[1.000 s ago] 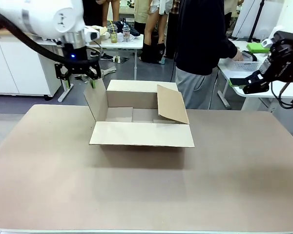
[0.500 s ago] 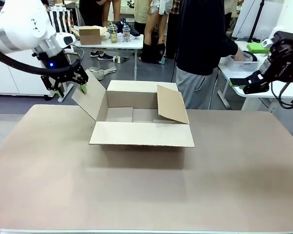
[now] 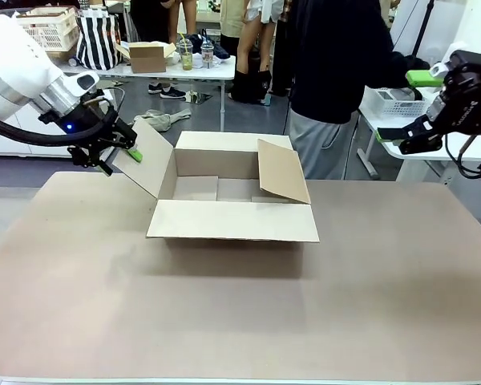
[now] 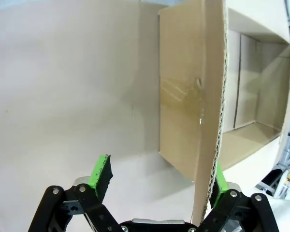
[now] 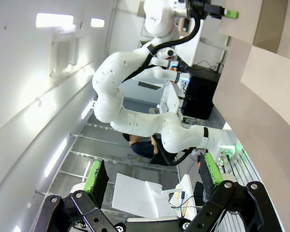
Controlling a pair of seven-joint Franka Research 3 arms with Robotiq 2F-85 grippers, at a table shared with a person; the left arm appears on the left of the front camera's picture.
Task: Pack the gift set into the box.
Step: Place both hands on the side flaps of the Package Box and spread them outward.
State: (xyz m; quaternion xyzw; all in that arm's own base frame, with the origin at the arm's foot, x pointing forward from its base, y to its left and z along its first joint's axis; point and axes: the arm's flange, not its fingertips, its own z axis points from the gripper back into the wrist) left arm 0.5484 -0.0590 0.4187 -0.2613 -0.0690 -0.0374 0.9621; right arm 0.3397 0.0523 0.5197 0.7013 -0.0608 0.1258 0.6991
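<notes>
The box (image 3: 232, 196) is a brown carton standing open in the middle of the table, its front flap folded flat toward me and its right flap leaning inward. Its left flap (image 3: 144, 160) tilts outward. My left gripper (image 3: 119, 160) straddles that flap's outer edge. In the left wrist view the left gripper (image 4: 159, 179) is open, and the left flap (image 4: 203, 96) runs edge-on beside the right finger. A white perforated basket sits on a side table at the far right. My right gripper (image 3: 401, 136) hovers near it, and in its wrist view this gripper (image 5: 152, 179) is open with nothing between the fingers.
A person (image 3: 337, 72) stands at the far side of the table, between the carton and the white side table (image 3: 385, 122). Behind are a cream lattice crate (image 3: 48, 28), a striped bag (image 3: 96, 40) and a small brown box (image 3: 148, 58). Bare tabletop (image 3: 240, 313) stretches in front.
My left gripper has swung left and down, and the carton's left flap has gone from upright to tilted outward. The person's hand has lifted off the basket. The right arm has not moved.
</notes>
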